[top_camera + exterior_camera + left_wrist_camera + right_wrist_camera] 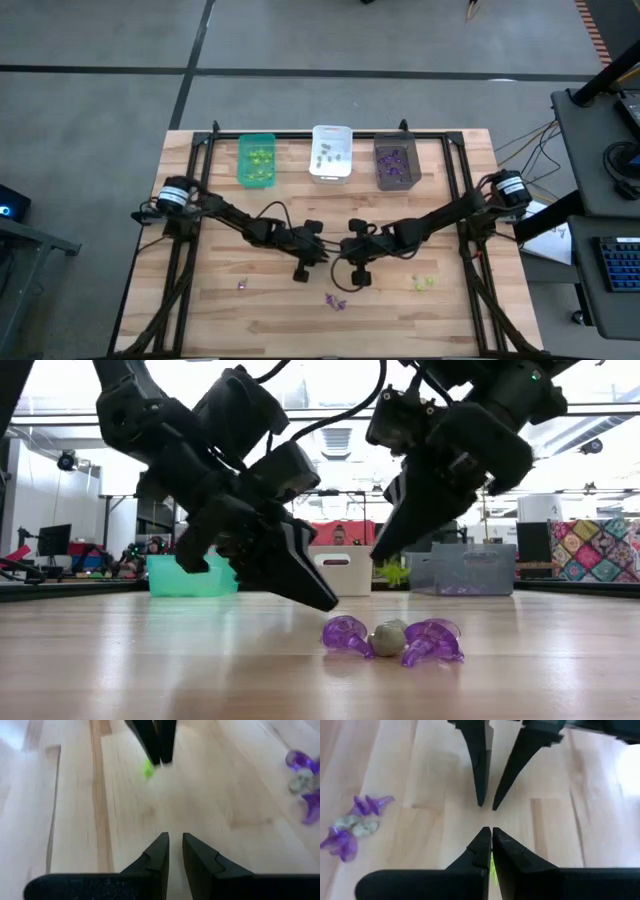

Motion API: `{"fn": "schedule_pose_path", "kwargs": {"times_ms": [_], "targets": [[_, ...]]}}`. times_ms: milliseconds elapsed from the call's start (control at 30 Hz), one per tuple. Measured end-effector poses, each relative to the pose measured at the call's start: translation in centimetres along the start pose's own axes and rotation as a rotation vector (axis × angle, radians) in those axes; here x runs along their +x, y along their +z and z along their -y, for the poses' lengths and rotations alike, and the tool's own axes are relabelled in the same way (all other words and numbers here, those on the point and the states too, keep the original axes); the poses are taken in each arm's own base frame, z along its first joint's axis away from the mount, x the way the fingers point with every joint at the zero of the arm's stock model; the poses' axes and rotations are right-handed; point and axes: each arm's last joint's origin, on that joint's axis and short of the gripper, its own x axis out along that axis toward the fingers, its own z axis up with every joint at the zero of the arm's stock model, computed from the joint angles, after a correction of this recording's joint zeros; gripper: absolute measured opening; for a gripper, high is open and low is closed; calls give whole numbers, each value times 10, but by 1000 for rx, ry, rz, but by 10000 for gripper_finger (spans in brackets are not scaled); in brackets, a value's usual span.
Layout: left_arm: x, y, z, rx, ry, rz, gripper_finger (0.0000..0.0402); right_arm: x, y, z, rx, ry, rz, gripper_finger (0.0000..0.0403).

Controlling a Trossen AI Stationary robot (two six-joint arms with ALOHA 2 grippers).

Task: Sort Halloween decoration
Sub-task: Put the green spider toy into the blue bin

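Butcher-block table of pale wood strips, visible grain and seams, framed by black metal rails. Along the far edge, three small rectangular plastic bins in a row: translucent green bin holding yellow-green trinkets, opaque white bin holding greyish ones, smoky dark grey bin holding purple ones. Loose Halloween decoration on the near half: a cluster of glossy purple pieces flanking one dull greyish piece, touching each other near the front centre; a lone purple piece toward the left; a yellow-green group toward the right. Left gripper, matte black tapered fingers, stands nearly closed with a narrow gap, nothing between them, hovering at table centre. Right gripper faces it tip to tip, fingers pressed together on a thin yellow-green sliver. Room: grey floor, bright overhead windows, desks, monitors, and a patchwork cloth.
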Motion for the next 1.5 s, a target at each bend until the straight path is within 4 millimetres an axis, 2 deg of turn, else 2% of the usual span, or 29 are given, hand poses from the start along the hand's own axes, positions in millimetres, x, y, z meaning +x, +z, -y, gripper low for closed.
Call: {"fn": "schedule_pose_path", "kwargs": {"times_ms": [200,300,433,733,833,1033,1167,1333,1500], "targets": [[-32,13,-1,26,33,-98,36,-6,10,17,16,-27,56,8],[-59,24,-3,57,88,-107,36,-6,20,33,7,-59,83,8],[-103,35,-5,70,166,-75,36,-10,43,58,-27,-97,150,8],[-202,51,-4,-68,256,234,36,-24,103,125,-87,-140,344,8],[-230,56,-4,-108,256,350,36,-21,119,146,-100,-122,400,8],[-272,61,-3,-136,261,517,36,-1,146,184,-108,-142,440,8],[-293,61,-2,-142,263,598,36,23,160,208,-119,-170,450,8],[-308,58,-2,-134,269,647,36,53,176,239,-76,-201,490,8],[-313,56,-1,-125,274,655,36,79,185,260,-13,-211,516,8]]}}
